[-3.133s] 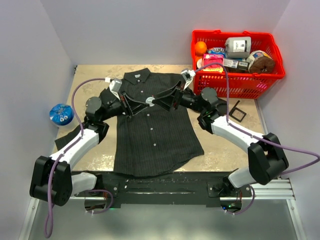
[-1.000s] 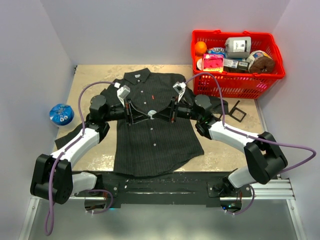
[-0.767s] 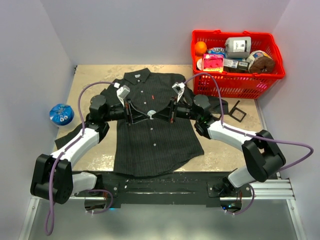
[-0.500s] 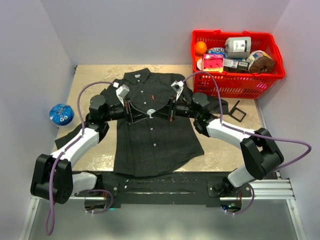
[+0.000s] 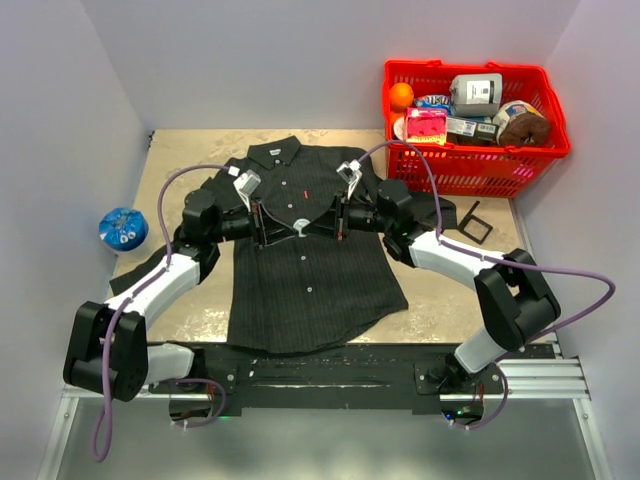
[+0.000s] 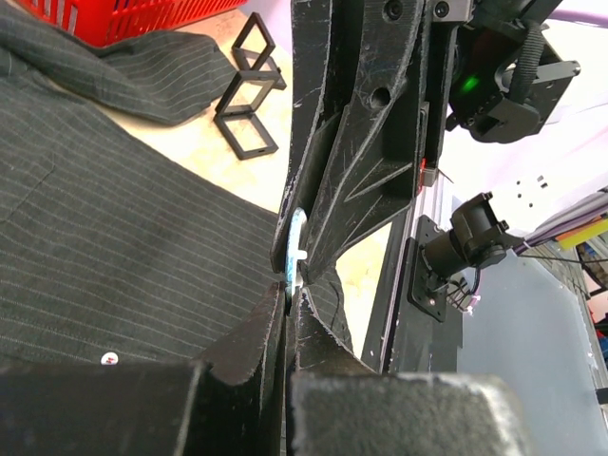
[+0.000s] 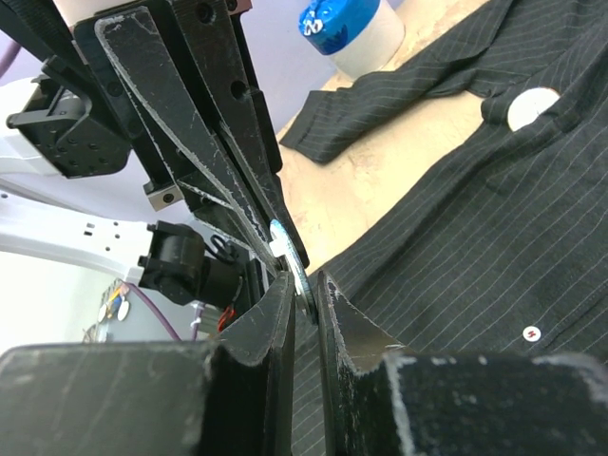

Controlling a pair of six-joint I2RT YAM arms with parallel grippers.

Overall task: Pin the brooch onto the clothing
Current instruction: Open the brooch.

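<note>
The clothing [image 5: 310, 290], a dark pinstriped shirt, lies flat on the table in the top view. Above its chest both grippers meet tip to tip. The brooch [image 5: 300, 227] is a small pale blue-white disc held on edge between them. My left gripper [image 6: 288, 290] is shut on the brooch [image 6: 295, 242] from below in the left wrist view, over the shirt [image 6: 114, 247]. My right gripper [image 7: 304, 285] has its narrow jaws closed round the lower rim of the brooch [image 7: 288, 249], well above the shirt [image 7: 494, 218]. A small white round piece [image 7: 532, 107] rests on the shirt's shoulder.
A red basket [image 5: 470, 170] full of groceries stands at the back right. A black square frame [image 5: 474, 222] lies on the table beside it. A blue-lidded tub [image 5: 122, 228] sits at the left edge, off the shirt's sleeve.
My right gripper has come down with the left one and narrowed its jaws round the brooch. The left gripper has come down, shut.
</note>
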